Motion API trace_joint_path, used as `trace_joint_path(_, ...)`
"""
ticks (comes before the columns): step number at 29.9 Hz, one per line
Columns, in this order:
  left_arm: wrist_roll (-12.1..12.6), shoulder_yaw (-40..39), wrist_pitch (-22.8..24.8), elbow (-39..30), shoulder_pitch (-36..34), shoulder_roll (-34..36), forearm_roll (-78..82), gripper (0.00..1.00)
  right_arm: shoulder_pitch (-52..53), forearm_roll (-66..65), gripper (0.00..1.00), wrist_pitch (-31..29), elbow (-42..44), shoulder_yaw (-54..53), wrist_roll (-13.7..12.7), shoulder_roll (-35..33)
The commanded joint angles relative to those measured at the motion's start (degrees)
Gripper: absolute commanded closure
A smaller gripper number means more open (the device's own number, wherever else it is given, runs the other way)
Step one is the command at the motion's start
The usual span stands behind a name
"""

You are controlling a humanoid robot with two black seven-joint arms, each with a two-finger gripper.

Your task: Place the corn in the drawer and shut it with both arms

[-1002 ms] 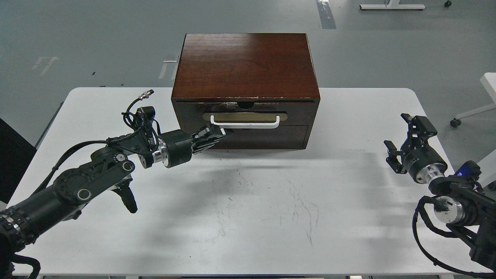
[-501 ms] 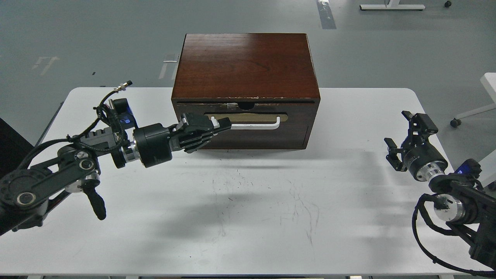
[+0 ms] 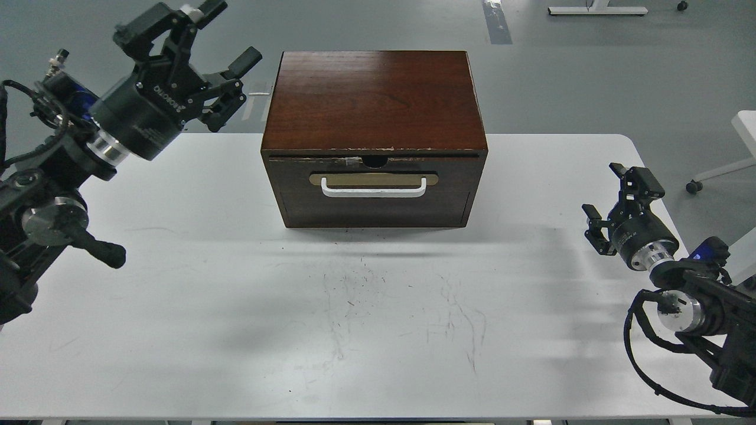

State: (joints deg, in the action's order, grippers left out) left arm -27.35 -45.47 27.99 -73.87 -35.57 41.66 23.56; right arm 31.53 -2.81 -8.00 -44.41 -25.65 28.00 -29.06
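Note:
The dark reddish-brown cabinet (image 3: pixel 374 100) stands at the back middle of the white table (image 3: pixel 378 330). Its drawer (image 3: pixel 373 198) is shut flush, with the white bar handle (image 3: pixel 373 189) on a tan plate. The corn is out of view. My left gripper (image 3: pixel 227 32) is open and empty, raised high at the upper left, well clear of the cabinet. My right gripper (image 3: pixel 603 198) is open and empty, low over the table's right side, well right of the cabinet.
Scuff marks (image 3: pixel 401 301) cover the table's middle in front of the cabinet. Grey floor lies beyond the table. A white frame base (image 3: pixel 596 9) shows at the top right and a caster leg (image 3: pixel 714 174) at the far right.
My left gripper left the drawer's handle end, swung up and to the left, and opened. The drawer front now sits flush. The right arm barely moved.

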Motion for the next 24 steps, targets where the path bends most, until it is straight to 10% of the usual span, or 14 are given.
trace_joint_path(1, 3.6, 0.0, 0.0, 3.4, 2.4, 0.1, -3.3, 0.0, 0.2, 0.1, 0.02, 0.1, 0.0, -0.2, 0.0, 0.1)
trace_joint_path(4, 6.6, 0.0, 0.0, 7.4, 6.0, -0.6, -6.8, 0.0, 0.3, 0.1, 0.02, 0.1, -0.1, -1.0, 0.0, 0.7)
trace_joint_path(24, 5.2, 0.0, 0.0, 18.6, 11.9, -5.1, -8.0, 0.0, 0.7, 0.0, 0.0, 0.0, -0.2, -0.8, 0.0, 2.7)
